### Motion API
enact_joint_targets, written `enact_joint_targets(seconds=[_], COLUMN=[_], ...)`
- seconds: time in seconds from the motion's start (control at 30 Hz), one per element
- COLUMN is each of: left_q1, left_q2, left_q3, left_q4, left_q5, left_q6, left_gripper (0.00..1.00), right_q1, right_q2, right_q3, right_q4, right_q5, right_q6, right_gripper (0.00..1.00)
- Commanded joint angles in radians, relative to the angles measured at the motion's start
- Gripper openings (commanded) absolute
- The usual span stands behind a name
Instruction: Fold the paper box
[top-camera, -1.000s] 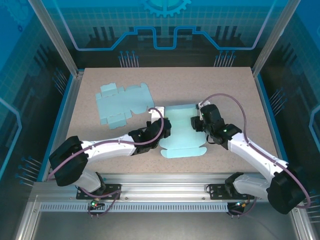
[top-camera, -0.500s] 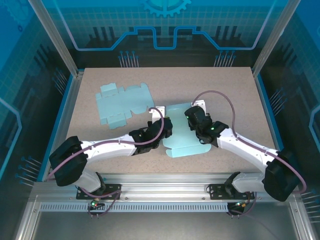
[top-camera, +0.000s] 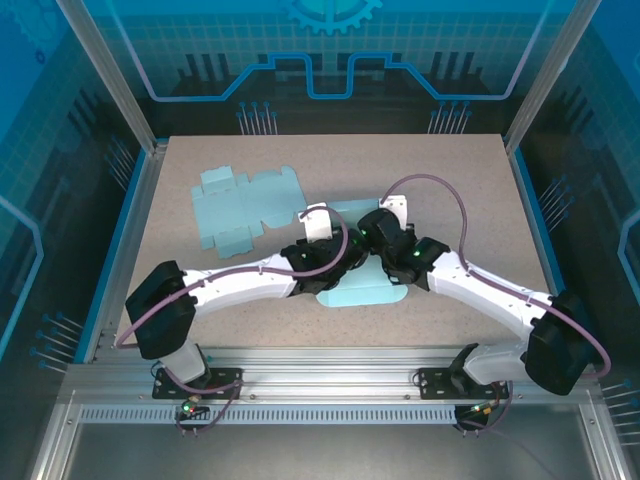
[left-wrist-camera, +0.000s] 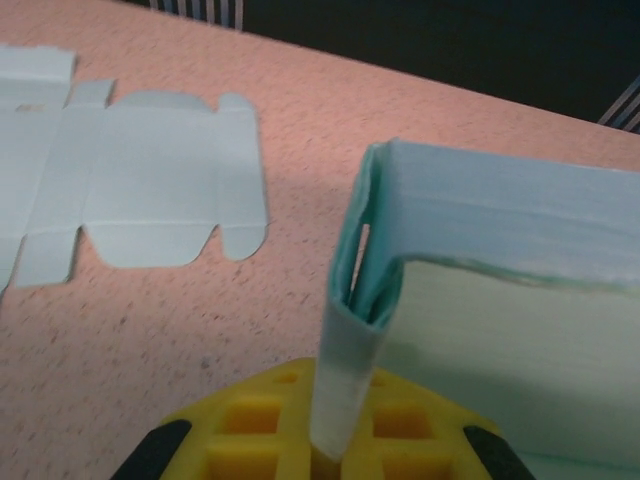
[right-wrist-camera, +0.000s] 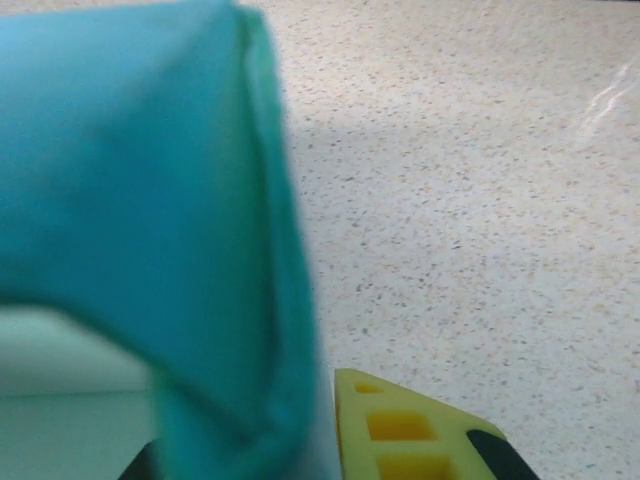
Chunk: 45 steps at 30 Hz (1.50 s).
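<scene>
The paper box (top-camera: 365, 291) is pale teal card, matte and thin, half raised near the middle of the speckled beige desk (top-camera: 450, 180). The left wrist view shows the paper box (left-wrist-camera: 480, 260) as a wall doubled over at its corner, with layered edges and a narrow flap hanging down. The left pincer (top-camera: 343, 262) is clamped tight on that flap between its yellow waffle-patterned pads (left-wrist-camera: 270, 425). Its white arm stretches in low from 7 o'clock. The right pincer (top-camera: 372, 232), reaching in from 4 o'clock with its elbow bent, is narrowed onto a curved teal fold just beside its yellow finger (right-wrist-camera: 400, 435). At 10 o'clock from the box, a second blank (top-camera: 245, 208) lies flat, with scalloped tabs and crease lines.
</scene>
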Motion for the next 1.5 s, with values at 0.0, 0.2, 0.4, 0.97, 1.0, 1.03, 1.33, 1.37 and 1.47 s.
enact_joint_targets(seconds=[0.0,0.2,0.4,0.97,1.0,1.03,1.33,1.37,1.47], left_q1=[0.099,0.096,0.098,0.127,0.143,0.160,0.289,0.292,0.293], left_q2=[0.054,0.012,-0.132,-0.501,-0.531,-0.556,-0.720,-0.727,-0.728], left_q3=[0.109,0.038,-0.228,-0.388,-0.393,-0.397,-0.477,-0.482,-0.493], left_q4=[-0.434,-0.252,0.409,0.290,0.268,0.251,0.199,0.204,0.226], left_q5=[-0.327,-0.291,0.073,0.399,0.417,0.435,0.531,0.541,0.562], left_q6=[-0.325,-0.213,0.203,0.223,0.231,0.236,0.240,0.241,0.248], left_gripper=[0.00,0.00,0.27,0.99,0.99,0.99,0.99,0.99,0.99], right_q1=[0.018,0.018,0.002,-0.083,-0.090,-0.095,-0.138,-0.138,-0.138], right_q2=[0.011,0.045,0.112,0.311,0.317,0.321,0.420,0.458,0.557], right_q3=[-0.018,0.004,0.054,0.206,0.210,0.213,0.256,0.273,0.314], right_q4=[-0.190,-0.174,-0.201,-0.412,-0.428,-0.439,-0.514,-0.527,-0.537], right_q5=[0.217,0.204,0.197,-0.169,-0.231,-0.283,-0.583,-0.566,-0.541], right_q6=[0.059,0.044,0.049,-0.097,-0.124,-0.145,-0.278,-0.283,-0.293], right_gripper=[0.10,0.09,0.06,0.04,0.04,0.04,0.09,0.09,0.09])
